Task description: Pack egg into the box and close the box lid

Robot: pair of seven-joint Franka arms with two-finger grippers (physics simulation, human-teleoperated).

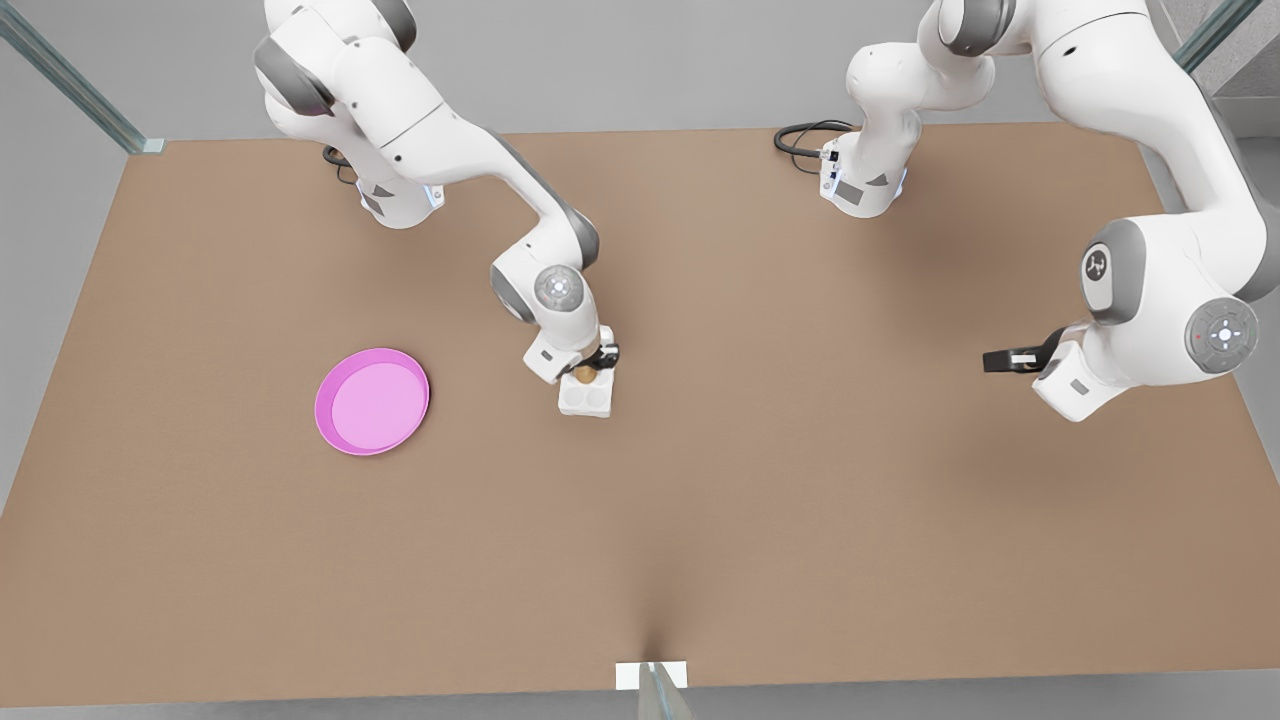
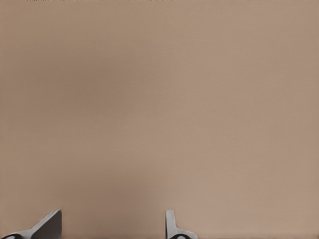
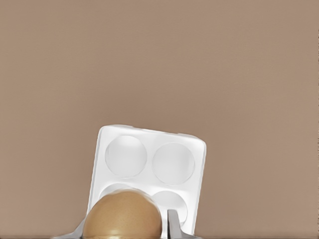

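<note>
1. Table (image 1: 760, 520): broad, matte tan-brown top, plain and evenly lit, with soft shadows.
2. Floor (image 1: 60, 200): pale grey, bordering the table on the far side and both flanks.
3. Metal strut (image 1: 70, 85): grey-green bar running diagonally to the table's far corner on the front view's left.
4. White tab (image 1: 630, 676): small, at the near edge.

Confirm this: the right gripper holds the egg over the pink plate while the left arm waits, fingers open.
Wrong place. The right wrist view shows the right gripper holding the egg over the egg carton, not the pink plate. The left gripper does wait open.
</note>
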